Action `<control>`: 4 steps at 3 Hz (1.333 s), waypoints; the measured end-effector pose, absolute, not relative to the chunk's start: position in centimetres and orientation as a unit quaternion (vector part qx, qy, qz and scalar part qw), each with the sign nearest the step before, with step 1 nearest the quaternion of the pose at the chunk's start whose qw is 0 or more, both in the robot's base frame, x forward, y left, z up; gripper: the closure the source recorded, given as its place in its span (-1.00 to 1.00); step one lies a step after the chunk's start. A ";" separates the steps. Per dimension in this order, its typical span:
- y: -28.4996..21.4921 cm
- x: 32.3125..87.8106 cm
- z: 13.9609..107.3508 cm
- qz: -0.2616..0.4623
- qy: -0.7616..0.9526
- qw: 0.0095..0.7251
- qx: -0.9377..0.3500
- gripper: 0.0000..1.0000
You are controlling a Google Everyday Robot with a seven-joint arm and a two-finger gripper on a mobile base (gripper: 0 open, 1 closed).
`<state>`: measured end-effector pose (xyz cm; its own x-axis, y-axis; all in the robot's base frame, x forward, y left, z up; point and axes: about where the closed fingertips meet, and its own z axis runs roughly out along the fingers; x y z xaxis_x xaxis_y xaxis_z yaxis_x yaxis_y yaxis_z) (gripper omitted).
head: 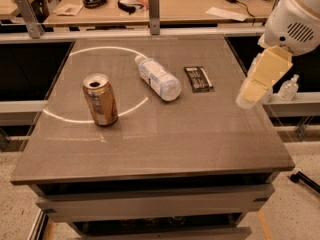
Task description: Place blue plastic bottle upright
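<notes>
Hovering at the table's right edge, bottle on its side

My gripper (255, 86) hangs at the right edge of the table (165, 149), above the tabletop, about halfway between the table's far and near edges. Only its pale cream outer face shows, tilted down and towards the table, so I cannot tell how far it is open. Nothing from the table is in it.

The blue plastic bottle (159, 78) lies flat on its side on the far half of the table, near the middle of its width. Its white cap points towards the table's far left corner and its base towards the near right. It rests on the tabletop, not upright. From my gripper it lies well apart, towards the table's centre and slightly nearer the far edge, with open tabletop and a packet between us.

That dark flat packet (198, 79) lies on the table just to the right of the bottle's base, close to it but not touching. A gold-brown can (100, 100) stands upright on the table's left half, nearer the front edge than the bottle and clear of it. A thin white ring (102, 48) is marked on the left part of the tabletop; the can stands on its near arc, and the bottle lies across its right side.

Off the table's right edge, beyond my gripper, a small clear bottle (289, 88) stands on a ledge.
</notes>
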<state>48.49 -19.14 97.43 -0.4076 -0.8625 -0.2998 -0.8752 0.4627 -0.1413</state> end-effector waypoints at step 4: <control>-10.6 55.1 97.5 0.090 0.895 0.163 -0.406 -1.00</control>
<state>55.06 -10.58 97.50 -0.6166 -0.6977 -0.3648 -0.7564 0.6534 0.0289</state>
